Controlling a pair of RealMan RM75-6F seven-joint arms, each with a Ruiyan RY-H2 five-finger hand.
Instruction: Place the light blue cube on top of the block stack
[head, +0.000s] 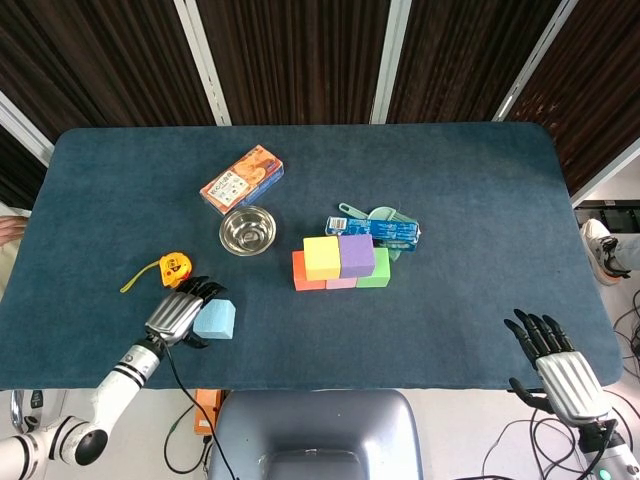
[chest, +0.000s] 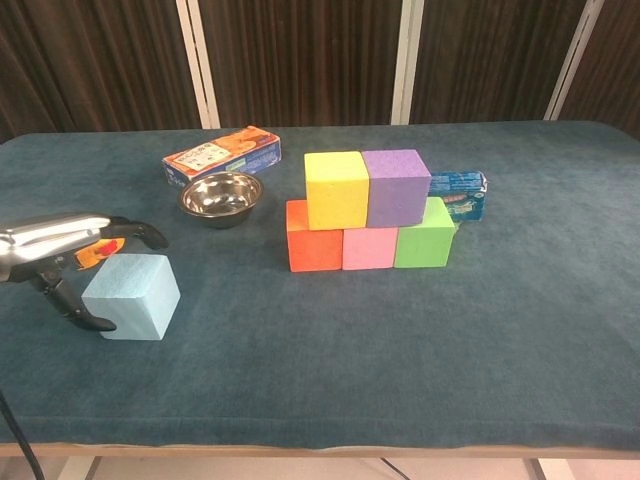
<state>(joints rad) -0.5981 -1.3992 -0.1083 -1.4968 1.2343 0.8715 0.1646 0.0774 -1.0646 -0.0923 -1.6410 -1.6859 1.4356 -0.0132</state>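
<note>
The light blue cube (head: 216, 319) (chest: 133, 296) rests on the table near the front left edge. My left hand (head: 178, 314) (chest: 60, 240) is at its left side, fingers (chest: 135, 232) reaching along the cube's far side and thumb (chest: 92, 322) against its lower front corner; a firm hold is not evident. The block stack stands mid-table: a yellow cube (head: 321, 257) (chest: 336, 188) and a purple cube (head: 356, 254) (chest: 396, 186) on top of orange (chest: 312, 250), pink (chest: 368, 248) and green (chest: 424, 240) cubes. My right hand (head: 560, 370) hangs open off the table's front right corner.
A steel bowl (head: 248, 230) (chest: 221, 195) and an orange snack box (head: 241, 179) (chest: 222, 154) lie behind the cube. A yellow tape measure (head: 174, 267) sits by my left hand. A blue packet (head: 375, 229) (chest: 458, 190) and teal measuring spoons (head: 375, 213) lie behind the stack.
</note>
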